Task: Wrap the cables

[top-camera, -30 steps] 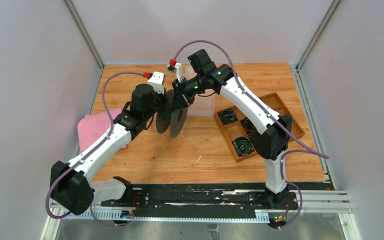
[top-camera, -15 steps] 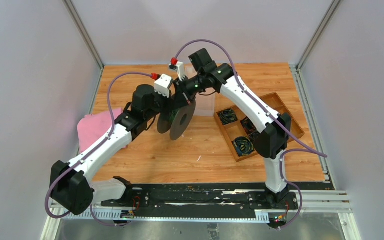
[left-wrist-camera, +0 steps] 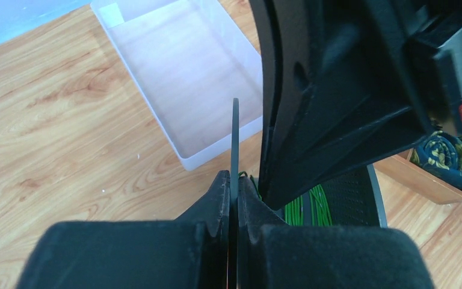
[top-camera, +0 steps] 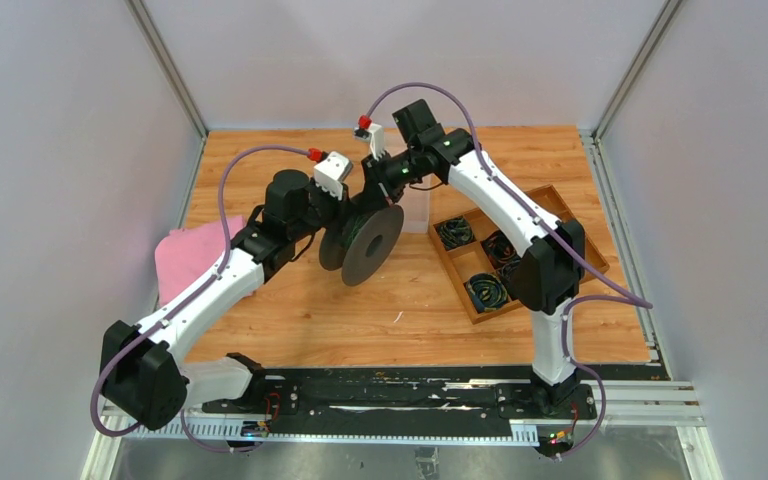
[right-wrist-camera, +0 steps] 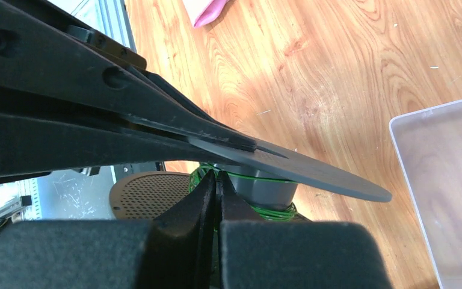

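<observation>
My left gripper (left-wrist-camera: 233,183) was clamped on the rim of the spool (top-camera: 372,245), held above the worktop (top-camera: 300,310). My right gripper (right-wrist-camera: 216,179) was pinched shut on the green cable (left-wrist-camera: 304,208) wound around it.

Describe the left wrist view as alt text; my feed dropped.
The left gripper pinches the thin edge of a dark grey spool flange, with green cable wound behind. The black right gripper looms above; a clear plastic bin sits on the wooden table.
</observation>
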`<state>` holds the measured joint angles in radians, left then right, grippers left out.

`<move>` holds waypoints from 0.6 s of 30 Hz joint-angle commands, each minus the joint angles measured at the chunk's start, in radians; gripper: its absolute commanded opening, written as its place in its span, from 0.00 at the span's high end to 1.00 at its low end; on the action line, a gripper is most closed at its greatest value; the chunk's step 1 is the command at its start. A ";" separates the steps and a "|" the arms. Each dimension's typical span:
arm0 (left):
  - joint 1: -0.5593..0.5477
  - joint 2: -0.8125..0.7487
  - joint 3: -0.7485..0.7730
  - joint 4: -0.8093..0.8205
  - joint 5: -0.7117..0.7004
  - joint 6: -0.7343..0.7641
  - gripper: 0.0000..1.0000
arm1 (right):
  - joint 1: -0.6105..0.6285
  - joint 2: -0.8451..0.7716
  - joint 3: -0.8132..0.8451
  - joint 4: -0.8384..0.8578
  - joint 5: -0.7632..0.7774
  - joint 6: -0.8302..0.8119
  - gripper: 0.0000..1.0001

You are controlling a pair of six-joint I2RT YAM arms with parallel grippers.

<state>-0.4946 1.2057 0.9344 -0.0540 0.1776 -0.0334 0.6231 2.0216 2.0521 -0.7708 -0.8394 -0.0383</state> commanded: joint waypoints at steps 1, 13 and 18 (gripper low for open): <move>-0.009 -0.032 0.003 0.072 0.046 -0.002 1.00 | -0.024 -0.034 -0.041 0.030 -0.018 -0.030 0.99; -0.010 -0.034 0.001 0.053 -0.048 -0.015 1.00 | -0.031 -0.086 -0.128 0.114 -0.043 -0.080 0.99; -0.012 -0.022 0.026 -0.013 -0.160 -0.075 1.00 | -0.031 -0.064 -0.125 0.162 -0.041 -0.067 0.99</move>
<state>-0.4999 1.2053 0.9344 -0.0658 0.1265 -0.0490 0.6041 1.9682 1.9358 -0.6506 -0.8684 -0.0864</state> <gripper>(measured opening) 0.037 0.011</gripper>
